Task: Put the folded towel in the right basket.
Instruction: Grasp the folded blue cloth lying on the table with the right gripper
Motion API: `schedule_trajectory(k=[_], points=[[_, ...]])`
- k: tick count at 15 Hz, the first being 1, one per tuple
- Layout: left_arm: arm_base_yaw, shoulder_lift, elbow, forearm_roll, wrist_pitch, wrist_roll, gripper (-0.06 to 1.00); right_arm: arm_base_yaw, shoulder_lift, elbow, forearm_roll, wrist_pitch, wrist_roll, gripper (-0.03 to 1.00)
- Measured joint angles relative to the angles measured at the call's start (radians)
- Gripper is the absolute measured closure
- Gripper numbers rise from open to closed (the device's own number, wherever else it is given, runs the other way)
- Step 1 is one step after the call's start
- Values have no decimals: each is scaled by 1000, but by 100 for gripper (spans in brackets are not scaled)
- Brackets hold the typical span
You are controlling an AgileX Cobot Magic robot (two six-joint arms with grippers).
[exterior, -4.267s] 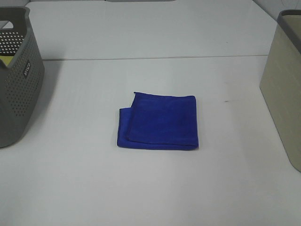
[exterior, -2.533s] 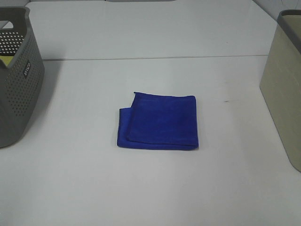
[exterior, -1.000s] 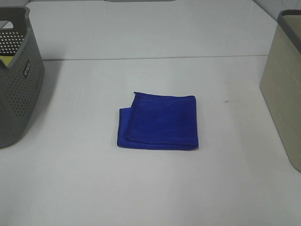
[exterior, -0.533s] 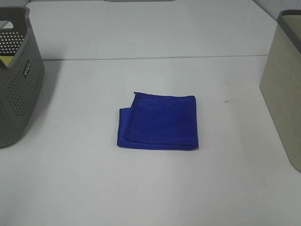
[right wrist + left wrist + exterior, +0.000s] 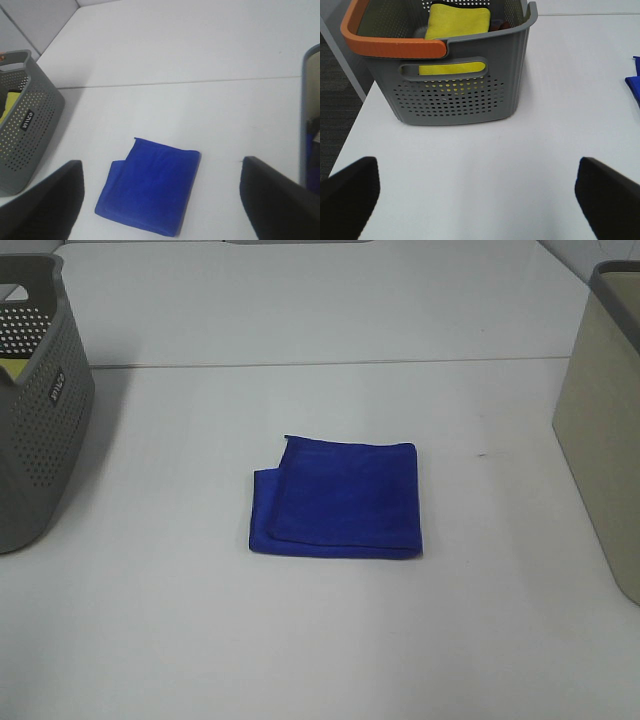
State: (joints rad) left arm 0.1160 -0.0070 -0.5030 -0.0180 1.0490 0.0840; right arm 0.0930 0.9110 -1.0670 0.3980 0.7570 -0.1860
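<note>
The folded blue towel (image 5: 340, 498) lies flat in the middle of the white table; it also shows in the right wrist view (image 5: 150, 192) and as a corner in the left wrist view (image 5: 634, 82). The right basket (image 5: 605, 430) is beige and stands at the table's right edge; its rim shows in the right wrist view (image 5: 310, 115). Neither gripper shows in the exterior high view. My right gripper (image 5: 161, 202) is open and empty, high above the towel's near side. My left gripper (image 5: 477, 200) is open and empty, facing the left basket.
A grey perforated basket (image 5: 35, 400) stands at the table's left edge. In the left wrist view it (image 5: 455, 95) has an orange handle and holds a yellow cloth (image 5: 457, 22). The table's left edge (image 5: 355, 120) drops to dark floor.
</note>
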Motion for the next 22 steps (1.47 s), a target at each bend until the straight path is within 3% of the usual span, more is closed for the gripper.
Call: schedule_trajectory(k=[3,7,9,15,22], points=[[0,0,0,0,0,0,-5,0,287,-47,154,-55,-110,15],[0,0,0,0,0,0,-5,0,561,-49,215,-131,-170,15],[0,0,0,0,0,0,-5,0,668,-49,270,-84,-187,15],[0,0,0,0,0,0,-5,1,939,-50,581,5,-369,15],[0,0,0,0,0,0,-5,33,1139,-50,640,-6,-388,17]])
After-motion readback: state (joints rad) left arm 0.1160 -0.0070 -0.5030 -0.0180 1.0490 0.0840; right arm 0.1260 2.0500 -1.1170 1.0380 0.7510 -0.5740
